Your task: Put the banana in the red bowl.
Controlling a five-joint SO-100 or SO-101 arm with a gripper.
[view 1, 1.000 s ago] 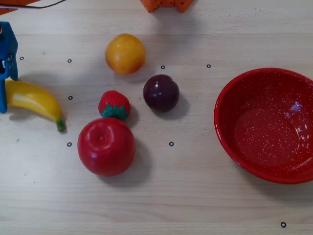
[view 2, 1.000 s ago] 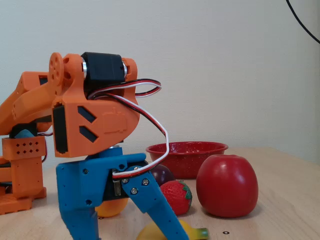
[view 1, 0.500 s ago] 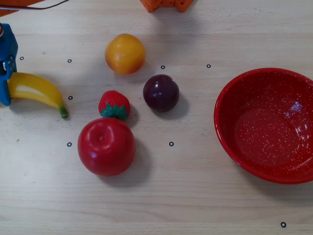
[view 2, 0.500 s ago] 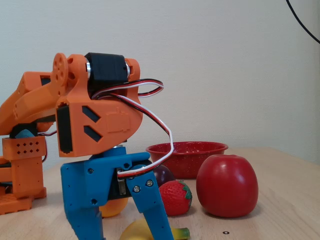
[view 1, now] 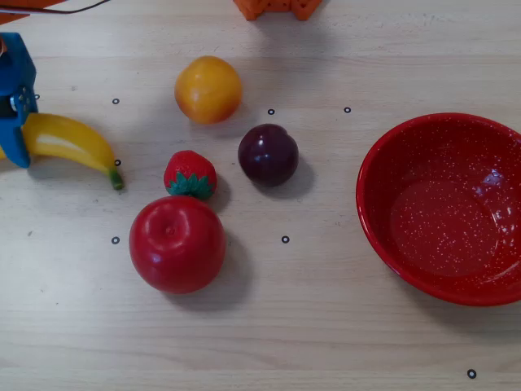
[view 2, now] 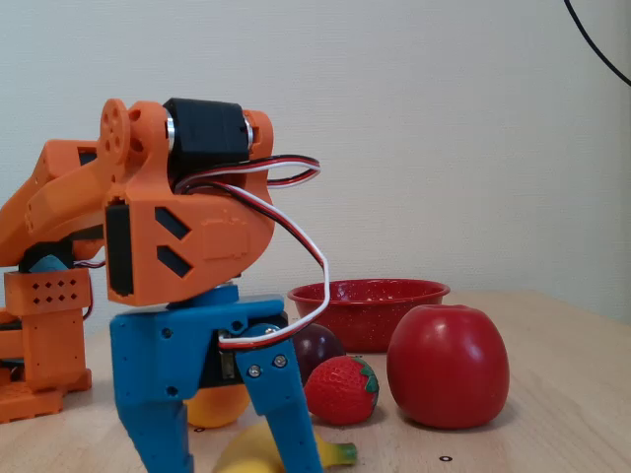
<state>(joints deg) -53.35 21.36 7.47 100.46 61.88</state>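
The yellow banana (view 1: 73, 140) lies on the table at the far left of the overhead view, its green tip toward the strawberry. My gripper (view 1: 15, 134) has blue fingers and is lowered over the banana's left end. In the fixed view my gripper (view 2: 222, 465) stands with its jaws spread apart and the banana (view 2: 251, 458) lies between them on the table. The fingertips are cut off by the frame edge. The red bowl (view 1: 383, 155) with white speckles sits empty at the right of the overhead view, and it shows far behind the fruit in the fixed view (view 2: 367, 293).
Between banana and bowl lie an orange (view 1: 208, 89), a dark plum (view 1: 268, 154), a strawberry (view 1: 190, 173) and a large red apple (view 1: 177, 243). The arm's orange base (view 1: 277, 7) is at the top edge.
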